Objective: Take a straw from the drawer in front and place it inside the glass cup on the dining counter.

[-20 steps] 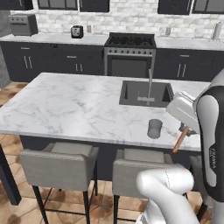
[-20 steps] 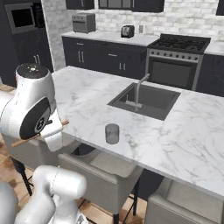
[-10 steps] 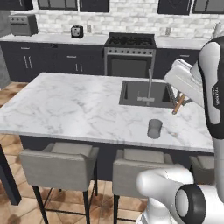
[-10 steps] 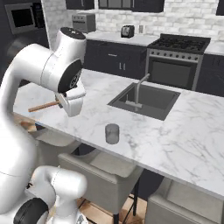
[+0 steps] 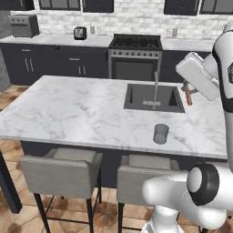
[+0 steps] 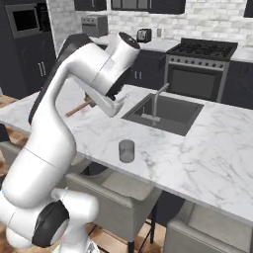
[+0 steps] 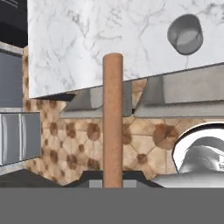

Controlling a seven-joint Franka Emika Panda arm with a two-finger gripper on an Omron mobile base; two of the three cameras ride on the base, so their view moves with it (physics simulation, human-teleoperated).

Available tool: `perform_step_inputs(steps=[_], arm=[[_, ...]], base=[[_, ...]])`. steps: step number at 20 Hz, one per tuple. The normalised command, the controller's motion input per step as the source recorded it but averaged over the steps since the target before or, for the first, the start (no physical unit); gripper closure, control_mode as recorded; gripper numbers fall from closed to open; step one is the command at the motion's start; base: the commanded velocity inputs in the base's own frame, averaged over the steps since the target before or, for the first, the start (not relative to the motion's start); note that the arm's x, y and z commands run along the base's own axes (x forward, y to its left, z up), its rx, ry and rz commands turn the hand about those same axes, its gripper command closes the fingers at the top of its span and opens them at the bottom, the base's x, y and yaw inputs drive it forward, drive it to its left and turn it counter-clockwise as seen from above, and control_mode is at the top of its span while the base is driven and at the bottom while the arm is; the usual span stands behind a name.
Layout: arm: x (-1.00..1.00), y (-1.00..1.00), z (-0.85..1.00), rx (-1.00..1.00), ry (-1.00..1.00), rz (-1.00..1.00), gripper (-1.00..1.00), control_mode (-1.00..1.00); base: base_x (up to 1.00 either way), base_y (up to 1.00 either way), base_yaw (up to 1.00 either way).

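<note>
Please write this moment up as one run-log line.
end effector: shut on straw | position: raised, off to one side of cup | cup: upright on counter, no straw inside | step: placing pending

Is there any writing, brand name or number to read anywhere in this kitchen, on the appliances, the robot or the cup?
None can be read.
Stove: no legible label or numbers.
Toaster: plain, no brand visible.
Microwave: too small and dark to show any text.
Glass cup: plain, unmarked.
Robot arm: dark marks at the right edge of the left base view are too blurred to read.
</note>
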Motion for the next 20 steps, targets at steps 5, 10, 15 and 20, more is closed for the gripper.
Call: perform_step_inputs(steps=[5, 10, 15, 20], arm=[[0.55, -0.33, 0.0, 0.15, -0.32, 0.36, 1.0, -1.0], [0.29, -0.1, -0.04, 0.13, -0.37, 0.42, 1.0, -1.0], [0.01, 0.0, -0.14, 0.13, -0.37, 0.37, 1.0, -1.0], [0.0, 0.0, -0.06, 0.19, -0.38, 0.26, 1.0, -1.0]], base=[[0.0, 0.0, 0.0], [0.0, 0.0, 0.0], [0.0, 0.0, 0.0], [0.0, 0.0, 0.0]])
